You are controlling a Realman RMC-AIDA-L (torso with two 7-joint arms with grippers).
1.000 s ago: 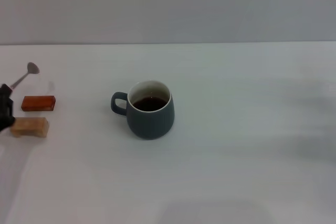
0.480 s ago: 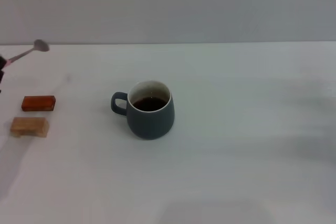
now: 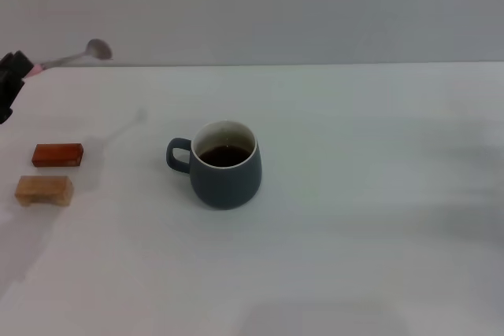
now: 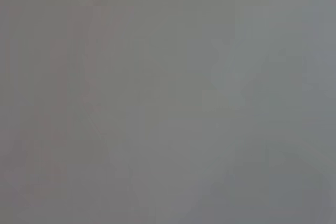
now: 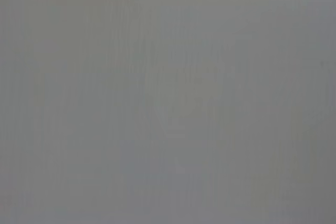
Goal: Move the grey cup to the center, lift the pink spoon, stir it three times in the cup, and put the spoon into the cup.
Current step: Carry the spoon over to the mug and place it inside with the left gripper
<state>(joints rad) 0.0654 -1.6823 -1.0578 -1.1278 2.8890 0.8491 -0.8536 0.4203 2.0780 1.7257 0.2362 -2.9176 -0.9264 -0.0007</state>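
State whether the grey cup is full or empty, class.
Partly full: the upright grey cup holds dark liquid below its cream rim. The pink spoon is outside it.

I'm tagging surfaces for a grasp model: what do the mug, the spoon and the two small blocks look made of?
Mug: probably ceramic, matte dark grey outside, pale glazed-looking inside. Spoon, held by the left gripper: grey metal bowl and neck; pink handle, material unclear. Reddish-brown block: unclear, perhaps stained wood. Tan block: likely bare wood.
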